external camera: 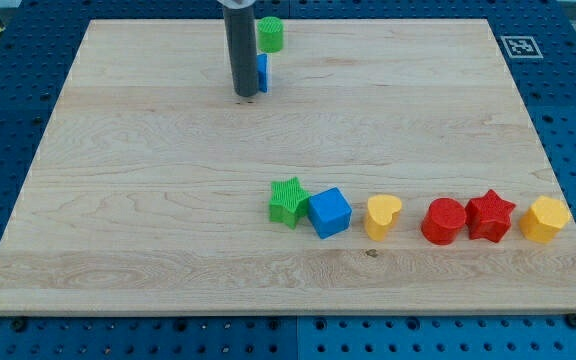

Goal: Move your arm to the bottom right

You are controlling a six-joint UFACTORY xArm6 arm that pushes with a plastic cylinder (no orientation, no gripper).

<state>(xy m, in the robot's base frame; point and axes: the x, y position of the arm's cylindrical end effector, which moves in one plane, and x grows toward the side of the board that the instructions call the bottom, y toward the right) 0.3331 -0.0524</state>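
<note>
Six blocks line the table's [118, 200] lower half: green star [288, 200], blue cube [329, 212], yellow heart [382, 215], red cylinder [444, 221], red star [490, 215], yellow hexagon [545, 218]. Recommended route: sweep below this row toward the bottom-right corner, avoiding contact. No gripper fitted; my tip [245, 94] holds nothing, resting just beside a blue block [263, 72], near the green cylinder [270, 34].

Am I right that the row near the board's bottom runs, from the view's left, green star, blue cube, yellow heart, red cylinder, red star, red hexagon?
Not quite: the camera view shows the last block is yellow, not red. The other five are as you listed.
</note>
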